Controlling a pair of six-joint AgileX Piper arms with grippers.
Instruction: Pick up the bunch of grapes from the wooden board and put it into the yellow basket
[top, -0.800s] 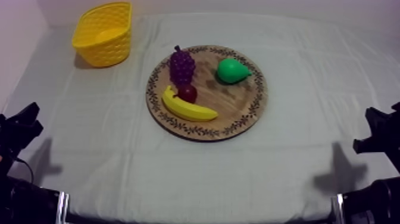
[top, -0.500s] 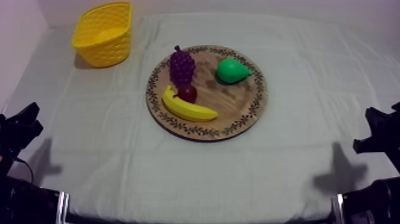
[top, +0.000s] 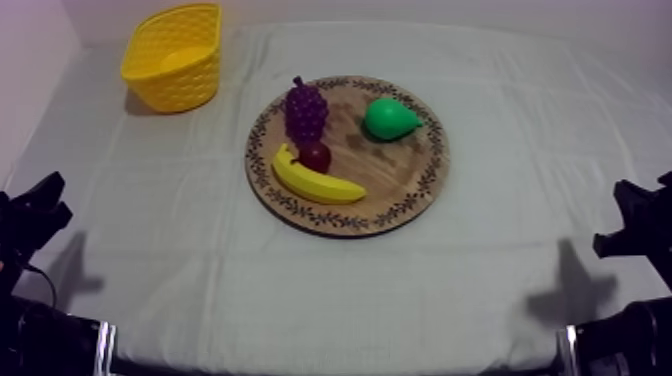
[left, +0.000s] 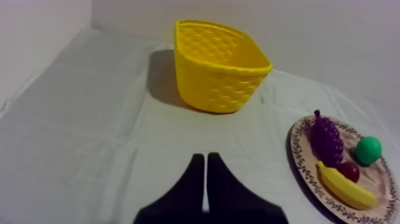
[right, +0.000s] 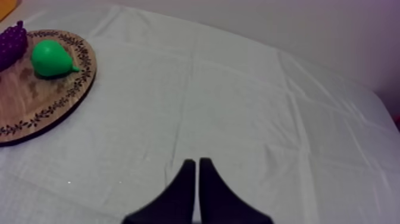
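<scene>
A purple bunch of grapes (top: 304, 110) lies on the left part of the round wooden board (top: 415, 185), stem pointing away. The yellow basket (top: 176, 55) stands empty at the far left of the table, apart from the board. My left gripper (top: 40, 205) is held well above the table at the left edge, shut on nothing; its fingers (left: 205, 170) lie together as a wedge, aimed toward the basket (left: 217, 65), with the grapes (left: 325, 138) off to one side. My right gripper (top: 630, 215) is held well above the table at the right edge, its fingers (right: 194, 173) together over bare cloth.
On the board also lie a banana (top: 315, 180), a small red fruit (top: 316, 156) touching the grapes, and a green pear (top: 389, 118). Open cloth (top: 330, 290) stretches between the board and the table's near edge.
</scene>
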